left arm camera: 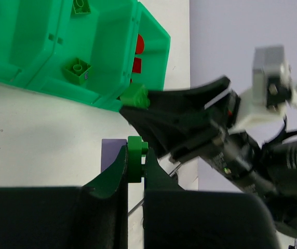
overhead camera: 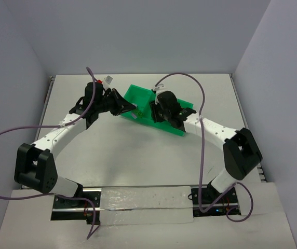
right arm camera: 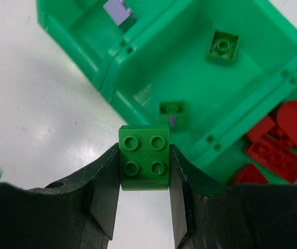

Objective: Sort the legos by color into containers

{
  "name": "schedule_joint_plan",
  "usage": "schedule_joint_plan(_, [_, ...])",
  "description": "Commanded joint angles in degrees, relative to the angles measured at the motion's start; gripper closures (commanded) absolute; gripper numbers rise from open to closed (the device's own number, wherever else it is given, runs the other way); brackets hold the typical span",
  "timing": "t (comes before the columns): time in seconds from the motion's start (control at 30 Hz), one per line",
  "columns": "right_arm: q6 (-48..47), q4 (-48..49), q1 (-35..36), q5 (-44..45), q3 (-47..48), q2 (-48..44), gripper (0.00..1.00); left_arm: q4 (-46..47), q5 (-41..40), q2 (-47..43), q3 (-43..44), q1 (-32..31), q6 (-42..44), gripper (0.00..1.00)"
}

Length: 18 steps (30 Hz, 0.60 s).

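Note:
The bright green tray (overhead camera: 139, 94) lies at the table's middle back, with three compartments. In the right wrist view one end compartment holds a lavender brick (right arm camera: 118, 11), the middle one holds green bricks (right arm camera: 222, 45), and the other end holds red bricks (right arm camera: 273, 150). My right gripper (right arm camera: 144, 171) is shut on a green four-stud brick (right arm camera: 144, 155), just off the tray's near wall. My left gripper (left arm camera: 136, 155) is shut on a small green piece (left arm camera: 134, 163). A lavender brick (left arm camera: 111, 153) sits against its left finger; I cannot tell if they are joined. The two grippers (overhead camera: 130, 110) (overhead camera: 154, 111) are close together.
The tray wall (left arm camera: 94, 96) is below both grippers. A small red and white object (overhead camera: 107, 80) is mounted on the left arm's wrist. The purple cables loop over both arms. White walls close in the table on three sides.

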Motion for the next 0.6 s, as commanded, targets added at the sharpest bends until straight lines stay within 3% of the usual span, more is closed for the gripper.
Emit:
schedule_joint_plan(0.0, [0.0,0.8,-2.2,-0.2,6.5,5.8,0.90,-1.8,-0.9,-3.2,0.0,0.4,1.7,1.00])
schedule_joint_plan(0.1, [-0.6,0.8,-2.3,1.5,10.3,8.8,0.80,-1.8,-0.7,-4.0,-0.9,0.4,1.4,1.00])
schedule_joint_plan(0.2, [-1.7,-0.6,-2.3,3.6,13.8,12.3,0.56,-1.6,-0.7,-4.7,-1.4,0.5,1.3,1.00])
schedule_joint_plan(0.3, [-3.1,-2.3,-2.4,5.3,15.9,14.2,0.40,-1.8,-0.8,-5.1,-1.6,0.5,1.4,1.00])
schedule_joint_plan(0.57, [-2.9,1.0,-3.1,4.4,7.3,3.7,0.37,-1.0,-0.7,-4.3,-1.6,0.5,1.0,1.00])
